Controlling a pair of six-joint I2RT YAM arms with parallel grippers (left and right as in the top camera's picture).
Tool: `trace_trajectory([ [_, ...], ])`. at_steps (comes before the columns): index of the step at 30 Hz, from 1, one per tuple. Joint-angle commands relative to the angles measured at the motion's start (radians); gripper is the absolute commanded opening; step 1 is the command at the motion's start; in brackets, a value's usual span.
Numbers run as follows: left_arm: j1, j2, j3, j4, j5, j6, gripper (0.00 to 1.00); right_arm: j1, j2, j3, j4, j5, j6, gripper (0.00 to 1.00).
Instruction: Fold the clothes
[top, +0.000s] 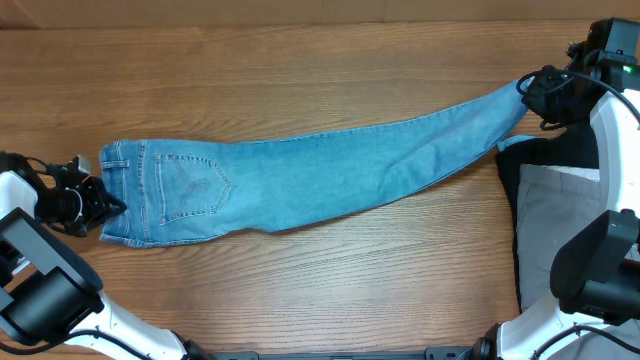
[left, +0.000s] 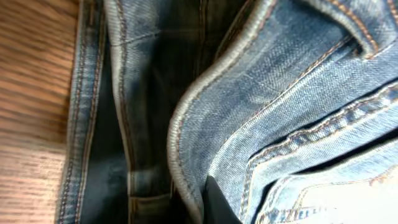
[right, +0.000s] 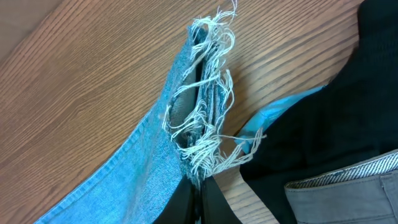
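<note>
Two grippers hold one pair of jeans (top: 320, 175) stretched long across the wooden table (top: 300, 60). The jeans are light blue denim and lie flat with the seat up, so a stitched back pocket (top: 190, 185) shows near the waist. The waist is at the left side of the table. The legs run together to the right and rise toward the far right corner.

The left gripper (top: 108, 207) is at the waist end, its fingers clamped on the waistband (left: 205, 106). In the left wrist view the thick folded denim edge fills the picture and one dark finger (left: 217, 202) pokes up from below it. The right gripper (top: 528, 88) is at the ankle end, its fingers pinched tight on the frayed hems (right: 208, 112), with white threads sticking out past the tips.

A black garment (top: 560, 150) lies at the right edge of the table, just beside the ankle end of the jeans. A grey garment (top: 555, 230) rests on top of it (its stitched edge shows in the right wrist view). A narrow strip of light blue cloth (right: 273, 115) peeks out along the black garment's edge. I cannot tell what it belongs to.
</note>
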Motion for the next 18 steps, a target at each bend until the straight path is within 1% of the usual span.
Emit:
trace_trajectory([
  [1,0.034,-0.062,0.059,-0.060,0.041,0.016,0.04,0.002,-0.007,0.010,0.004,0.010,0.000,0.04],
  [4,0.070,-0.116,0.099,-0.121,0.039,0.016,0.04,-0.002,-0.007,0.010,0.009,0.014,0.008,0.04],
  [6,0.094,-0.155,0.108,-0.157,0.016,0.015,0.04,-0.012,-0.007,0.010,0.022,0.035,0.051,0.04],
  [8,0.115,-0.183,0.108,-0.189,-0.016,-0.006,0.04,-0.029,-0.007,0.010,0.044,0.032,0.062,0.04],
  [11,0.132,-0.194,0.108,-0.232,-0.102,-0.065,0.04,-0.053,-0.007,0.010,0.065,0.031,0.088,0.04],
  [14,0.135,-0.193,0.090,-0.249,-0.131,-0.087,0.13,-0.071,-0.007,0.010,0.075,0.008,0.085,0.04],
  [16,0.134,-0.193,0.074,-0.251,-0.151,-0.098,0.15,-0.072,-0.007,0.010,0.081,-0.003,0.071,0.04],
  [18,0.134,-0.193,0.061,-0.255,-0.200,-0.135,0.16,-0.072,-0.007,0.010,0.082,-0.003,0.058,0.04],
])
